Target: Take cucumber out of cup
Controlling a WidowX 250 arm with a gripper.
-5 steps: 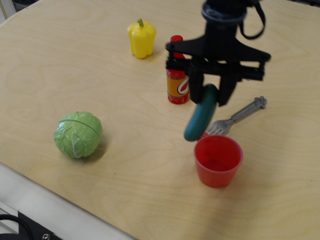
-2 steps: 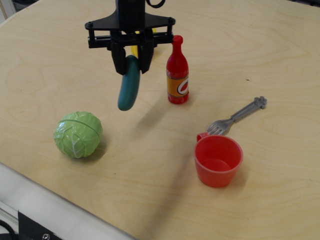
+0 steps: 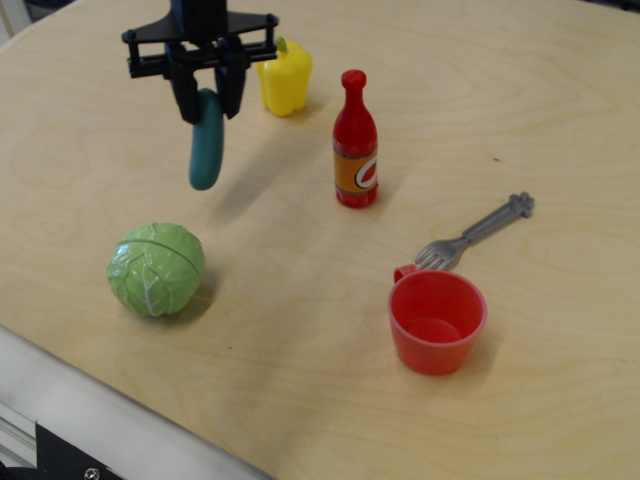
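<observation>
— So, where is the cucumber point(image 3: 206, 153)?

— Upper left of the frame, hanging nearly upright, its top end pinched between my 2 fingers point(image 3: 184, 98). My gripper point(image 3: 207, 100) is closed on it, and its lower end is clear of the table point(image 3: 300, 260).

— And the cup point(image 3: 437, 321)?

— Lower right, upright, nothing inside, handle toward the fork point(image 3: 474, 233) just behind it. Well apart from me.

— What else is around?

— A cabbage point(image 3: 156, 269) at lower left, below the cucumber. A yellow pepper point(image 3: 285, 76) just right of my gripper, and a red bottle point(image 3: 355, 140) standing near the middle.
</observation>
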